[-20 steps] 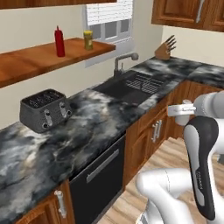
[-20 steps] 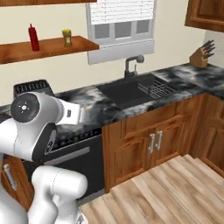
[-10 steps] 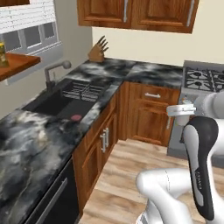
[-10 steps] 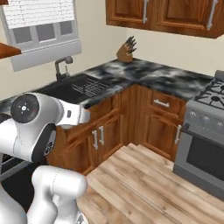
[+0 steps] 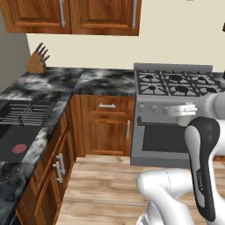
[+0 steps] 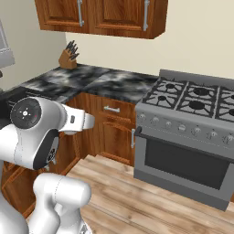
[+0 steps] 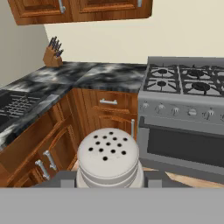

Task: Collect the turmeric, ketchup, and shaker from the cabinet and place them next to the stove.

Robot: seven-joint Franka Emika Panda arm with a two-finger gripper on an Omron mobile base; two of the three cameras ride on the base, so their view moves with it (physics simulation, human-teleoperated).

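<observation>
1. Far to the left of the end effector (image 7: 109, 186) and beyond it, a knife block (image 7: 52, 56) stands on the marbled tabletop (image 7: 103, 78) under wooden cupboards (image 7: 83, 8).
2. The end effector is closed on the shaker (image 7: 109, 158): the pale, perforated top sits directly between the two finger tips at the bottom of the hand view, so the shaker is in hand and off any shelf.
3. Ahead of the end effector and to its right stands the stove (image 7: 183, 109), its grates and front knobs in plain sight; the stretch of tabletop just left of the stove lies bare, with nothing set down on it yet.
4. Judged from this, one of three items is collected and is being carried; it is not yet placed.
5. What remains appears to be: set the shaker beside the stove, then fetch the turmeric and the ketchup from the cabinet.
</observation>
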